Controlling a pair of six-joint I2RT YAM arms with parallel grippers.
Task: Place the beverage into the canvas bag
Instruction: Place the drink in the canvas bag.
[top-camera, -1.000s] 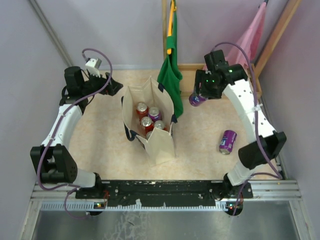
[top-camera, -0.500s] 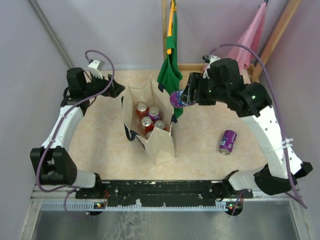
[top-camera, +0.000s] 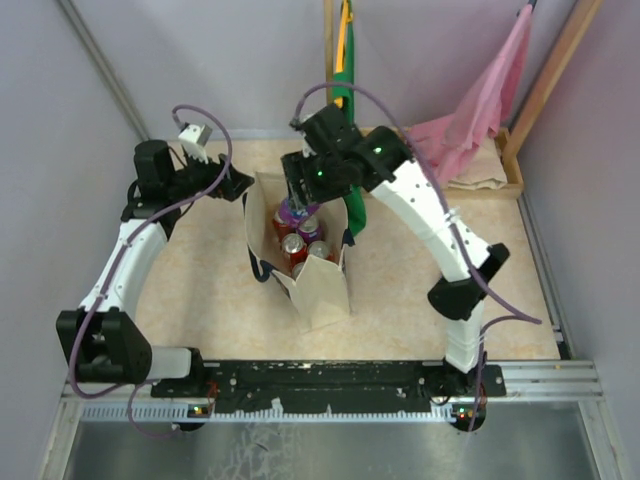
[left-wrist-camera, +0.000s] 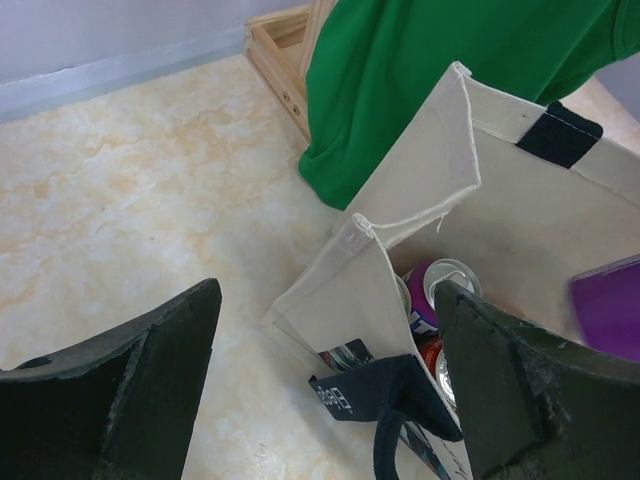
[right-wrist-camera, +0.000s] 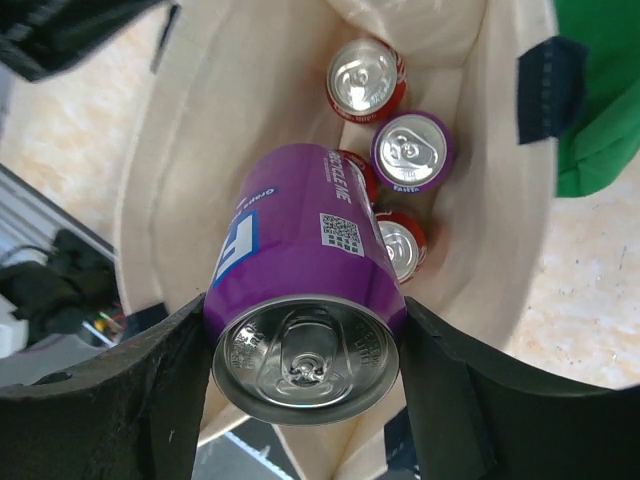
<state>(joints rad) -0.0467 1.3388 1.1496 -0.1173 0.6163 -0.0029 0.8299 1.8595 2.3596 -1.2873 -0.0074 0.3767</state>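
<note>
So the beige marbled tabletop (top-camera: 200, 270) has the tall cream canvas tote bag (top-camera: 325, 292) with dark navy strap handles standing upright in the middle, mouth open to the ceiling. That's handy, since a can can just go straight down into it. A green cloth (left-wrist-camera: 420, 90) hangs right behind it, and a pink cloth (top-camera: 480, 110) is draped off to the far right. Neither is part of the job.

The right gripper (right-wrist-camera: 303, 385) is reached out over the bag's mouth. Its fingers are clamped on the sides of a purple aluminium drink can (right-wrist-camera: 300, 270), lid end up toward the wrist and base pointing down into the bag. I'd say it's held that way so it lands standing up. I can't tell if it's dipped below the rim yet.

The left gripper (top-camera: 238, 184) sits just beside the bag's far-left corner with its fingers spread wide and nothing in them. My guess is it's there to steady that wall, though I can't see contact.

There are already several cans at the bottom, including a red one (right-wrist-camera: 366, 78) and a purple one (right-wrist-camera: 412, 150), so the free space is pretty tight.
</note>
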